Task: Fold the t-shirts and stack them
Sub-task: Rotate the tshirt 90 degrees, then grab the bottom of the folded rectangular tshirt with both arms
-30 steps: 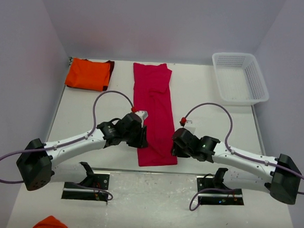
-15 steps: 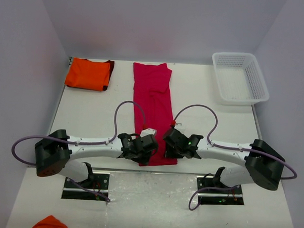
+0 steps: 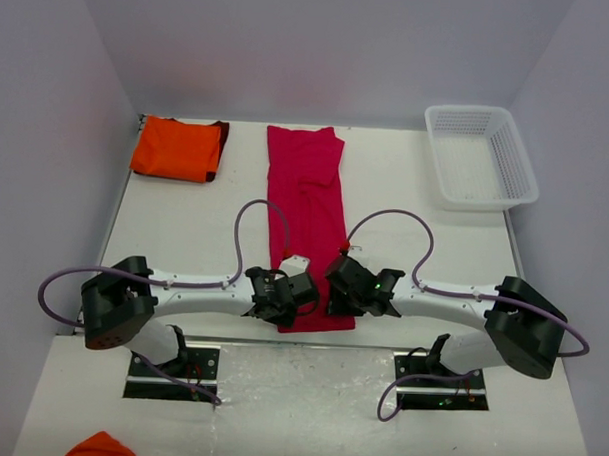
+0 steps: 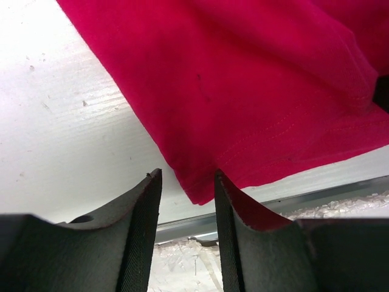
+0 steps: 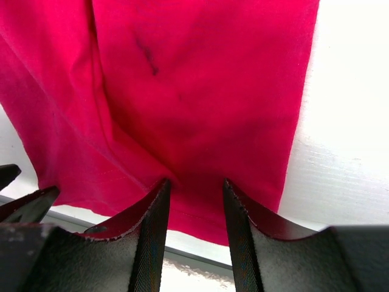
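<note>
The crimson-pink t-shirt [image 3: 311, 198] lies as a long narrow strip down the middle of the table. The orange t-shirt [image 3: 177, 149], with its dark maroon edge, lies folded at the far left corner. Both grippers are low over the pink shirt's near hem. My left gripper [image 3: 302, 298] [image 4: 187, 177] is open, and the hem's left corner [image 4: 197, 193] lies between its fingertips. My right gripper [image 3: 340, 294] [image 5: 194, 182] is open too, its fingertips pressed onto the pink cloth [image 5: 200, 79] near the right corner, with cloth between them.
A white lattice basket [image 3: 480, 156] stands at the far right. A metal rail [image 4: 316, 198] runs along the table's near edge just beyond the hem. An orange cloth lump [image 3: 102, 448] lies at the bottom left. Purple cables arch over both arms.
Both grippers have come down, and the left a little toward the near edge. In the last half second they hardly moved.
</note>
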Available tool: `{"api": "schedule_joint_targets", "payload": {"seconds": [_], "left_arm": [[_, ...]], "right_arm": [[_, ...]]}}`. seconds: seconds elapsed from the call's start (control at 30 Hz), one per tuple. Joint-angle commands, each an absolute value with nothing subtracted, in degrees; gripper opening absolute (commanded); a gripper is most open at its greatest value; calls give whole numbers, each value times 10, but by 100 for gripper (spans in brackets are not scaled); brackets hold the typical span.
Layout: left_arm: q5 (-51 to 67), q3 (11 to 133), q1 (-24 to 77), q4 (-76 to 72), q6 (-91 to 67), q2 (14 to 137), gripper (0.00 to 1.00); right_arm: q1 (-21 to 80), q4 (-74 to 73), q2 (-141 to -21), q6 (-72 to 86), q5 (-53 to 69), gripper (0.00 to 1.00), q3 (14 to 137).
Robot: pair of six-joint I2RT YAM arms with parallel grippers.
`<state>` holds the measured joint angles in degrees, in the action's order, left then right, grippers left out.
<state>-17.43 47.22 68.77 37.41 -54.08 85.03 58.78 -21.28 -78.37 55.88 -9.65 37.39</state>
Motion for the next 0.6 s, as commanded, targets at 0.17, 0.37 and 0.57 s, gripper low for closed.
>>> {"api": "schedule_joint_targets", "payload": {"seconds": [0.17, 0.37, 0.57], "left_arm": [[-196, 493, 708, 367, -563, 853, 36], [-185, 490, 716, 354, -564, 859, 35], [-178, 486, 718, 340, -562, 878, 32]], "right_arm": [[584, -195, -794, 557, -95, 41, 381], [584, -193, -802, 561, -91, 41, 381], [583, -193, -787, 562, -92, 42, 375]]}}
